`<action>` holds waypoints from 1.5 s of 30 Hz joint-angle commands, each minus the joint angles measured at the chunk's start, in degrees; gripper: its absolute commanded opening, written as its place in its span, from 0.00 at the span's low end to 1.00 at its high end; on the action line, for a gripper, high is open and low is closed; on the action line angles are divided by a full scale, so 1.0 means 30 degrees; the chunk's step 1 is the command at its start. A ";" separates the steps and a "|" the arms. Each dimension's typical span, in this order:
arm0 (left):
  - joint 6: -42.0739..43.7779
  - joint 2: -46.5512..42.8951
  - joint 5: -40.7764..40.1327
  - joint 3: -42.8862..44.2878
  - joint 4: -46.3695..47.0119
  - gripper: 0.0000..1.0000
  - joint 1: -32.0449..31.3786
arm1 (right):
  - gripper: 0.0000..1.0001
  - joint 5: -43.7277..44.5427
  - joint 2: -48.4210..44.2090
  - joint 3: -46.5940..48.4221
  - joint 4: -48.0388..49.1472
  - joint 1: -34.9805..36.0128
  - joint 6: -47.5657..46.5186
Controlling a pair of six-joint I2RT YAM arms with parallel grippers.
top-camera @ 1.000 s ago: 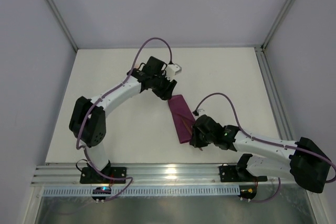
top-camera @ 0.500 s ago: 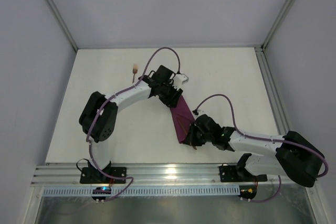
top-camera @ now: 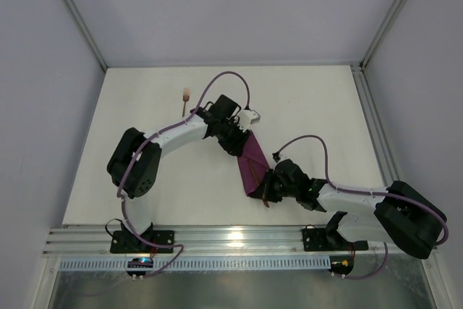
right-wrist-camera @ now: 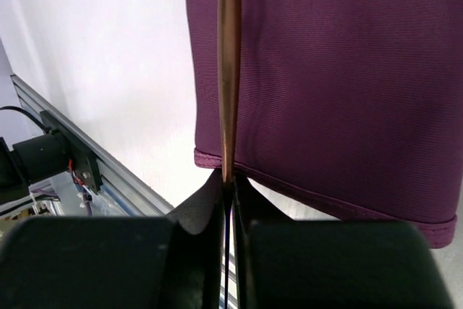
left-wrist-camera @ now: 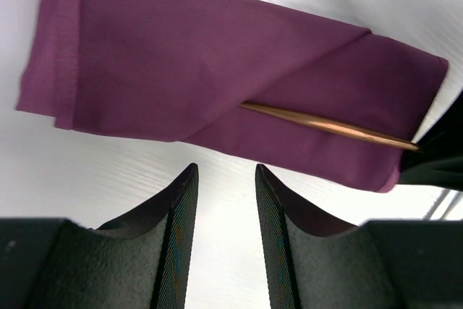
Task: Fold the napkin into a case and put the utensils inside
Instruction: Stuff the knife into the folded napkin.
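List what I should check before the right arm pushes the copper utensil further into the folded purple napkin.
1. Right gripper clamped on the thin copper-brown metal utensil: ok, pinched at its near end.
2. Utensil tip under the diagonal flap of the folded magenta cloth case: ok.
3. Left gripper bracing the case: not ok; jaws apart, empty, beside the cloth.
4. Small fork with pale head in the case: not ok; it lies apart on the white table.
5. Depth of utensil inside: cannot tell.
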 commanded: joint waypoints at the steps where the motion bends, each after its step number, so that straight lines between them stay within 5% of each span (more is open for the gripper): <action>1: 0.0575 -0.1132 0.1667 -0.0027 -0.1245 0.39 -0.0445 | 0.10 0.0104 -0.0767 -0.0134 0.1113 -0.0060 0.0719; 12: 0.0310 -0.1337 0.1082 0.0090 -0.1953 0.39 -0.0475 | 0.08 0.1365 -0.2113 0.0304 -0.0144 -0.0177 0.1716; 22: 0.0252 -0.0868 0.1405 0.0119 -0.2275 0.38 -0.0475 | 0.22 0.0984 -0.3052 -0.0370 -0.0937 -0.0206 0.2595; 27: 0.0252 -0.0868 0.2135 0.0207 -0.2450 0.36 -0.0504 | 0.03 0.1334 -0.3345 -0.0400 -0.0646 -0.0177 0.2829; 36: 0.0252 -0.1307 0.0854 0.0441 -0.2862 0.35 -0.0768 | 0.03 0.3032 -0.5044 -0.0806 -0.0324 -0.0177 0.4789; 45: 0.0369 -0.0810 0.0117 0.0500 -0.2217 0.36 -0.0768 | 0.03 0.2918 -0.3201 -0.0695 0.1846 -0.0206 0.4969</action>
